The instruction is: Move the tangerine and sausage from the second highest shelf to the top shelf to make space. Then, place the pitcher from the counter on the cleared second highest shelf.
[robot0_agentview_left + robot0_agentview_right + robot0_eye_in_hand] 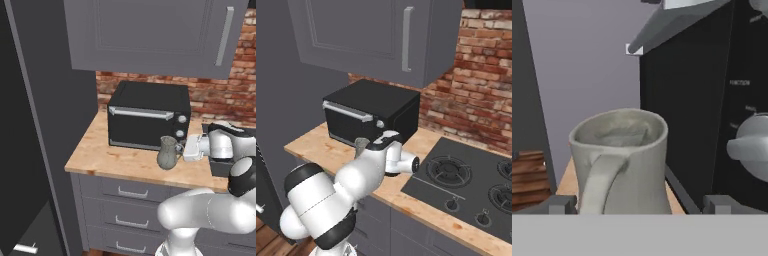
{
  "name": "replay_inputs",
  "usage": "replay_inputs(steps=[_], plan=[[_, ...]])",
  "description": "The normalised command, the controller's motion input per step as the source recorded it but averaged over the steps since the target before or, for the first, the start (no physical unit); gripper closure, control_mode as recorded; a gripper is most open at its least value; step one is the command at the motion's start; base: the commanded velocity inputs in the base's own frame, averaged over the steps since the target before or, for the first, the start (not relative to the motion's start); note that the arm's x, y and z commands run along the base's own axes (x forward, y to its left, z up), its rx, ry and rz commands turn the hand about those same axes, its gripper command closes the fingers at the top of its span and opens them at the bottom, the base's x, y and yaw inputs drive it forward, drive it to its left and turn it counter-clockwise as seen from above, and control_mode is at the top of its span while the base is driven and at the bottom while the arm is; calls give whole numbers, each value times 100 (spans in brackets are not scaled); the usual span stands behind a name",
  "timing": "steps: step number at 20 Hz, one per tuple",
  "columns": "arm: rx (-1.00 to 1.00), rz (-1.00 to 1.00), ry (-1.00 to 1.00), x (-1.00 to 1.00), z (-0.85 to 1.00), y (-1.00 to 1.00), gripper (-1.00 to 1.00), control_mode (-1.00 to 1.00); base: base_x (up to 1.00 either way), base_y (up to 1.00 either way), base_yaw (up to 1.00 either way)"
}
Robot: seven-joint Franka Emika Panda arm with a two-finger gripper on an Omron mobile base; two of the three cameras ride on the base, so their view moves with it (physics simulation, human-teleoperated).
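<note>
The grey pitcher [168, 152] stands upright on the tan wooden counter [105, 155], just in front of the microwave's right end. My gripper [182, 148] reaches in level from the right and is open. In the hand view the pitcher [619, 160] is very close, with its handle facing the camera. The gripper [640, 204] has one fingertip [562, 204] on each side of the pitcher's handle, and neither clearly touches it. In the right base view my arm covers most of the pitcher [361, 145]. The tangerine, the sausage and both shelves are out of view.
A black microwave [148, 120] sits right behind the pitcher, with its knobs close to my hand. Grey wall cabinets [150, 35] hang overhead. A black hob [466, 185] lies on the counter to the right. A tall dark panel [50, 125] rises to the left, and grey drawers [132, 192] sit below.
</note>
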Motion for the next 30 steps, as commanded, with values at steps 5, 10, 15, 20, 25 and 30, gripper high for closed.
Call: replay_inputs(steps=[5,10,15,20,25,30], plan=[[0,0,1,21,-19,3,100,-100,0,0,0],[0,0,5,10,-24,10,100,-100,0,0,0],[0,0,14,-3,-25,19,100,-100,0,0,0],[0,1,13,-13,-22,33,100,-100,0,0,0],[0,1,1,-1,0,1,100,-100,0,0,0],[-1,-5,-8,-14,14,13,100,-100,0,0,0]])
